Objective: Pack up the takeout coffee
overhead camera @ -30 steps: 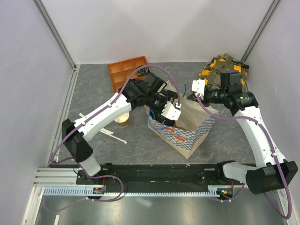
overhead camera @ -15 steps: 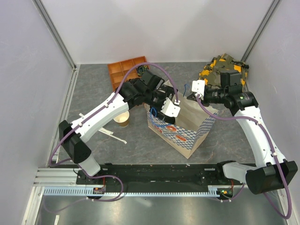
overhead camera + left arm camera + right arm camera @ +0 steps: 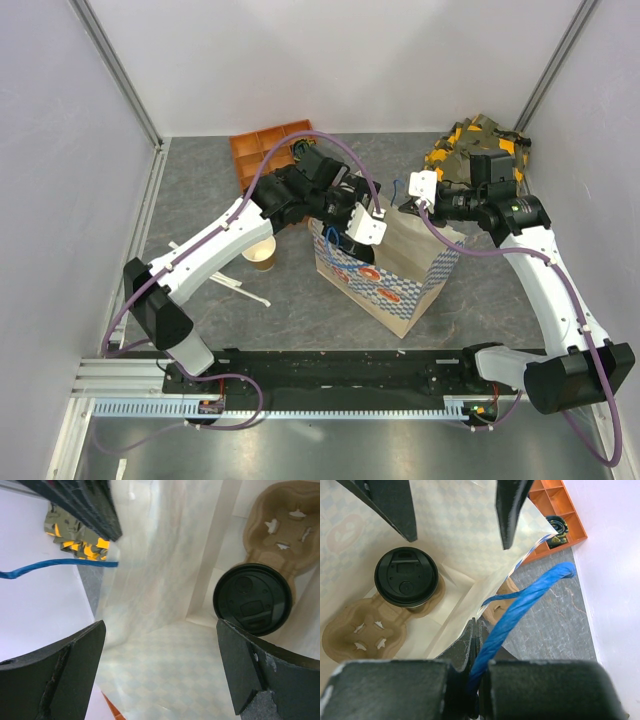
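The takeout coffee (image 3: 406, 576), a cup under a round black lid (image 3: 252, 599), stands in a brown pulp carrier (image 3: 355, 630) at the bottom of the white paper bag (image 3: 390, 270). My left gripper (image 3: 160, 625) hangs open in the bag's mouth, above and to one side of the cup, with nothing between its black fingers (image 3: 390, 505). My right gripper (image 3: 477, 625) is shut on the bag's rim, where the blue rope handle (image 3: 530, 597) runs through. In the top view the left gripper (image 3: 347, 228) sits over the bag and the right gripper (image 3: 412, 200) at its far edge.
A lidless tan paper cup (image 3: 262, 255) stands left of the bag, with white sticks (image 3: 235, 285) lying on the table near it. An orange compartment tray (image 3: 268, 155) sits at the back. A yellow and black bundle (image 3: 478, 145) lies in the back right corner.
My left gripper has drawn a little toward the far side over the bag's mouth, still open. The right arm and the bag have not moved.
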